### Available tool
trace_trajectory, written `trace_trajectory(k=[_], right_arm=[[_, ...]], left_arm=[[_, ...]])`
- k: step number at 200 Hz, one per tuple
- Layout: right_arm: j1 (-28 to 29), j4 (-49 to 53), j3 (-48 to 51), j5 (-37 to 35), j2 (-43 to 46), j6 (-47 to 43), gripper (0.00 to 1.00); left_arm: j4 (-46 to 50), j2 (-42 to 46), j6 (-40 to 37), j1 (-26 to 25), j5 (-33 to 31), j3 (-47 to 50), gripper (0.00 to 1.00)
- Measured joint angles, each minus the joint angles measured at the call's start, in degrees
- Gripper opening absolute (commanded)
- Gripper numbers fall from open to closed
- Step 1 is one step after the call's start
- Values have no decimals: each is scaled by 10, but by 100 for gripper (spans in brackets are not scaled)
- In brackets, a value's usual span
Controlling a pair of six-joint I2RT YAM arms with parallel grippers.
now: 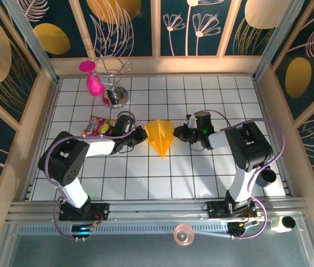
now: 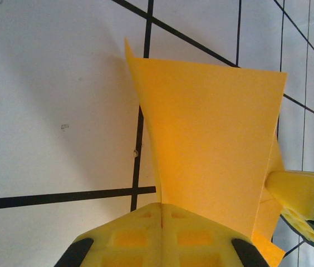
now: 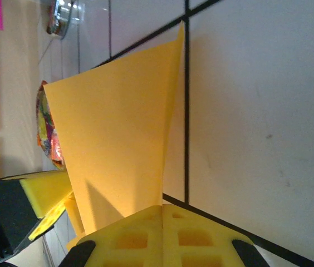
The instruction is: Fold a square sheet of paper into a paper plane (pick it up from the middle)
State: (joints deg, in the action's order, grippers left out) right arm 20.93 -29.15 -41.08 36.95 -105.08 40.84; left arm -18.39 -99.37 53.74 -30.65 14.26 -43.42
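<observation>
Tiled table (image 1: pixel 146 178), paper plane (image 1: pixel 161 137), snack packet (image 1: pixel 94 127) part-hidden

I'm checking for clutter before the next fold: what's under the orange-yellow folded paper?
Around the pointed orange-yellow paper plane, white tabletop with black grid lines runs up to its visible edges; the patch directly beneath is covered, so it cannot be checked.

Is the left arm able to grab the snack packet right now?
Probably not yet: the left gripper is shut on the paper plane. The snack packet lies close beside that arm, with nothing between them.
</observation>
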Motion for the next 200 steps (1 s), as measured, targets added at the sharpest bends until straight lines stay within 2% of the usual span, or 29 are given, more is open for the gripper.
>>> trace_trajectory(k=[50,85,106,151,200], right_arm=[[0,73,-11,-35,28,-19,38],[8,152,-23,-94,96,-53,41],[44,194,-38,-132,118,-70,42],[153,244,-75,-179,99,-82,44],[174,266,-95,-195,61,-90,50]], left_arm=[[-7,-12,-1,0,17,0,0],[-7,-12,-1,0,25,0,0],[-7,-12,-1,0,31,-1,0],[-7,-12,-5,0,36,-1,0],[-7,-12,-7,0,38,-1,0]])
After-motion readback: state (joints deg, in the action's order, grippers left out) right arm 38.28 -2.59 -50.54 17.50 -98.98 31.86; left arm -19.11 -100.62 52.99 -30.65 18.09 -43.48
